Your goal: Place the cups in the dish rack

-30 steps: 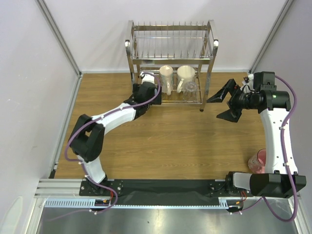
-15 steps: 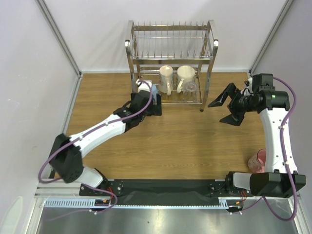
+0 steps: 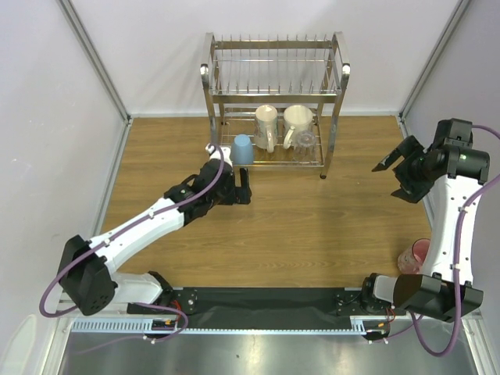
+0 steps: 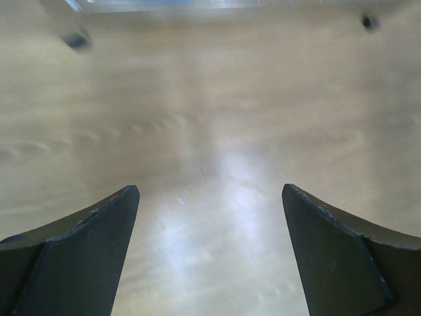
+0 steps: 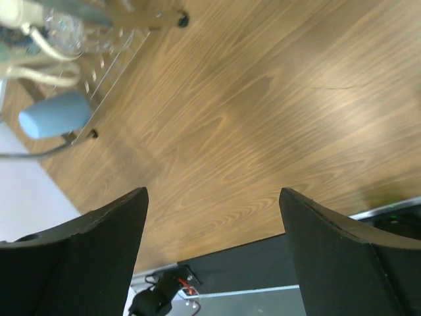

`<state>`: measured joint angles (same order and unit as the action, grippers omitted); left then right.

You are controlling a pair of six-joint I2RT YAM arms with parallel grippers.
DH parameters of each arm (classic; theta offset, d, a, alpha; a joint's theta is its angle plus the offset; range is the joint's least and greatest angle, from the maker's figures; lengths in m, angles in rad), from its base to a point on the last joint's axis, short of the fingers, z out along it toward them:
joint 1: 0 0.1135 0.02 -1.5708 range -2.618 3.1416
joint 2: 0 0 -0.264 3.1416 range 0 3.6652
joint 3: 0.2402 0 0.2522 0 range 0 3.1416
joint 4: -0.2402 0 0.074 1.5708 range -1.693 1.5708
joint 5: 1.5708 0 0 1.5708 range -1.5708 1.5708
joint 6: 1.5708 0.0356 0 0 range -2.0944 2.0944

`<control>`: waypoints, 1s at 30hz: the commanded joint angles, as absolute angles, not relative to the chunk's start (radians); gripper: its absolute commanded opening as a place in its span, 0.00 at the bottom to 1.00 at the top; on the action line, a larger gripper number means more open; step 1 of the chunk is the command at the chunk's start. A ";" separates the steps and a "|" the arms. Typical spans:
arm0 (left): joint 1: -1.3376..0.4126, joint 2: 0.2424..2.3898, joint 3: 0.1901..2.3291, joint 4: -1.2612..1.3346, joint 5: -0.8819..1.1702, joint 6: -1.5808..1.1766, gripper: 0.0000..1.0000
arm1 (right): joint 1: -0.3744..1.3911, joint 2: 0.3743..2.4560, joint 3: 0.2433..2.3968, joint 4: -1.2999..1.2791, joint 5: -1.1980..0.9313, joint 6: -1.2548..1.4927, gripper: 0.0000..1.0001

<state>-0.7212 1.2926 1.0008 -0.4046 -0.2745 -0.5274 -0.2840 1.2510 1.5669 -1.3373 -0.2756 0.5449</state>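
The dish rack stands at the back centre of the table. Its lower tier holds two cream mugs, the clear glass tumbler and the light blue cup, which stands upside down at the left end. The blue cup also shows in the right wrist view. The pink mug stands on the table by the right arm's base. My left gripper is open and empty over bare wood just in front of the rack. My right gripper is open and empty, to the right of the rack.
The rack's upper tier has upright prongs and holds nothing. Two rack feet show at the top of the left wrist view. White walls close in the table at the back and sides. A black strip runs along the near edge.
My left gripper has let go of the blue cup on the rack's lower tier and drawn back towards me. My right gripper has swung away to the right.
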 commanded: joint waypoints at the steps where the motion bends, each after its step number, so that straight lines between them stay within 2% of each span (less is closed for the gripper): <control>1: -0.707 1.226 0.959 -0.384 -0.036 -0.604 0.94 | -0.301 1.239 1.606 -1.494 -0.139 0.551 0.87; 9: -0.615 1.143 0.839 -0.275 0.277 -0.606 0.91 | -0.396 1.203 1.519 -1.493 0.084 0.514 0.86; 17: -0.514 1.098 0.732 -0.233 0.400 -0.627 0.89 | -0.411 1.145 1.373 -1.436 0.329 0.575 0.82; 23: -0.486 1.074 0.729 -0.248 0.462 -0.583 0.86 | -0.428 1.129 1.299 -1.422 0.403 0.586 0.81; 26: -0.483 1.069 0.741 -0.264 0.477 -0.574 0.86 | -0.431 1.134 1.272 -1.404 0.410 0.586 0.78; 30: -0.485 1.087 0.784 -0.299 0.502 -0.572 0.81 | -0.434 1.153 1.232 -1.388 0.431 0.603 0.63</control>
